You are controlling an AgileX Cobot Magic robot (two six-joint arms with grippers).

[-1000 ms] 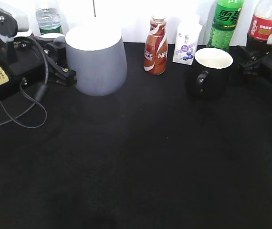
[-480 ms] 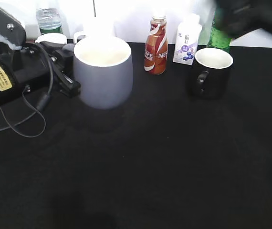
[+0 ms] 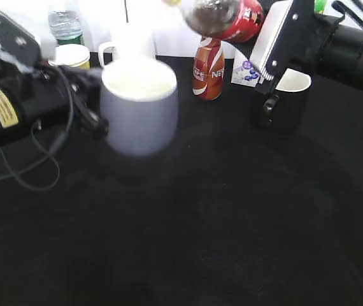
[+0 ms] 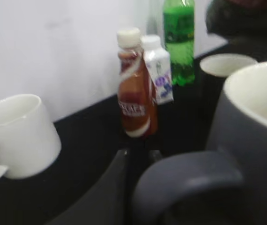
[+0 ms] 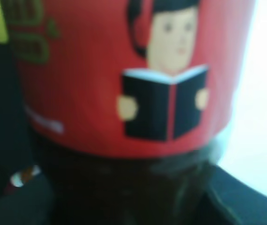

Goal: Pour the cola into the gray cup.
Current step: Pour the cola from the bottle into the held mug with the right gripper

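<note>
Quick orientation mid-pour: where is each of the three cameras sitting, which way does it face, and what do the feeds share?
Exterior: in front of the table, looking down at a slant toward the back wall; both arms show, the left gripper at the gray cup, the right gripper holding the tilted cola.
Left wrist: just behind the cup handle, facing the Nescafe bottle and white mug; the gripper itself is barely visible.
Right wrist: pressed up against the cola's red label; no gripper visible.
Shared: exterior and left wrist both show cup, Nescafe bottle, white mug.
</note>
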